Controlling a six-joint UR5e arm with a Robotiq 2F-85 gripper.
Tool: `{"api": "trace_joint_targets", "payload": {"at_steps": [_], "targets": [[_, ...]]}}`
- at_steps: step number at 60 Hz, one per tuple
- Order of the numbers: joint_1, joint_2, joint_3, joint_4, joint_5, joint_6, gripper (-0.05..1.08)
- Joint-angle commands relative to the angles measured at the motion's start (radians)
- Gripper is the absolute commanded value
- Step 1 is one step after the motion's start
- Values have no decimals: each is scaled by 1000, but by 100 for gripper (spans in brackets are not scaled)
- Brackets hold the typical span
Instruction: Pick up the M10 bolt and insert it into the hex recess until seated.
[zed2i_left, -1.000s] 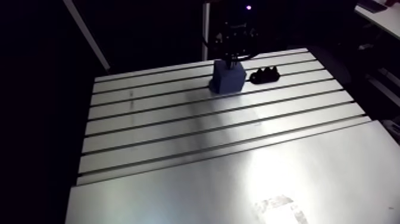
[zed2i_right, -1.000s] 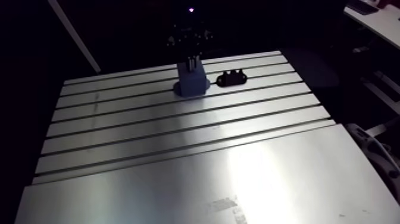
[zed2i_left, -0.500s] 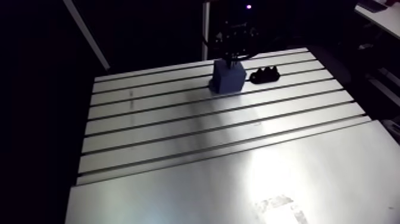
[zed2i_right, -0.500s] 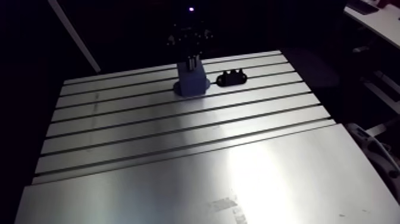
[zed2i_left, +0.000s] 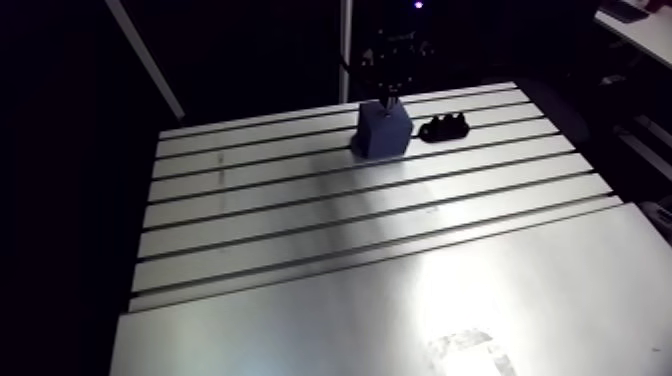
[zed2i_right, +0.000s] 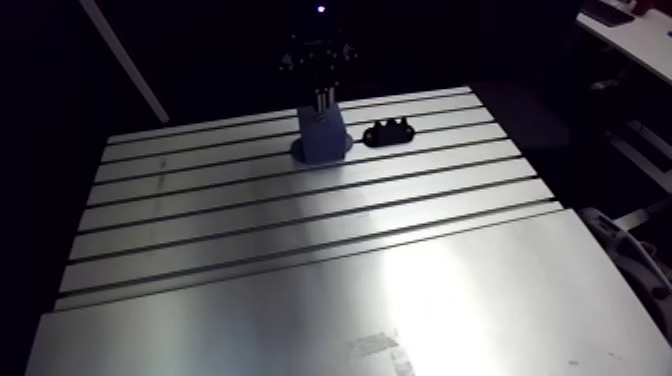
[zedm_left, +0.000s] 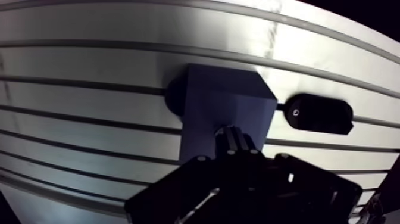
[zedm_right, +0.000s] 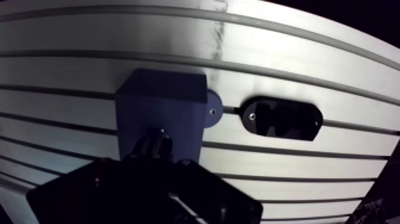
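Note:
A blue block with a round base flange stands on the slotted table near its far edge. My gripper hangs straight over the block's top face, fingers close together just above a ridged metal piece that looks like the M10 bolt. The bolt's lower end and the hex recess are hidden under the fingers. In the arm view the gripper is just above the block's top.
A black oblong holder with a screw at one end lies on the table just beside the blue block, also seen in the arm view as the black holder. A smooth plate covers the table's near part.
The gripper stands slightly higher over the blue block than in the earlier frames. Block and black holder have stayed put.

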Motion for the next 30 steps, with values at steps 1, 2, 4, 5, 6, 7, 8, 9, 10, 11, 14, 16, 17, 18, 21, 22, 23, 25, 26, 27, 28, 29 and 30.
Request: {"api": "trace_joint_targets", "payload": {"at_steps": [1,2,4,5,6,7,8,9,10,11,14,16,17,18,21,22,23,25,26,27,28,29,30], "targets": [[5,-1,-2,31,-3,-5,11],[5,-1,-2,31,-3,-5,11],[7,-1,0,32,-3,-7,2],[7,-1,0,28,-1,-10,0],[7,-1,0,28,-1,-10,0],[7,-1,1,28,0,-10,0],[7,-1,1,28,0,-10,0],[6,-1,1,27,-2,-10,0],[6,-1,1,27,-2,-10,0],[4,-1,0,27,1,-12,0],[3,0,1,27,1,-12,0],[2,-1,2,27,3,-12,0],[2,-1,2,27,3,-12,0],[1,-1,2,27,3,-12,0],[1,-1,0,27,4,-12,0],[0,-3,-1,27,4,-12,0],[0,-3,-1,27,4,-12,0],[1,-9,-3,26,4,-11,0],[1,-9,-3,26,4,-11,0],[1,-11,-6,27,3,-9,0],[1,-11,-6,27,3,-9,0],[1,-14,-11,29,3,-5,0],[1,-14,-11,29,3,-5,0]]}}
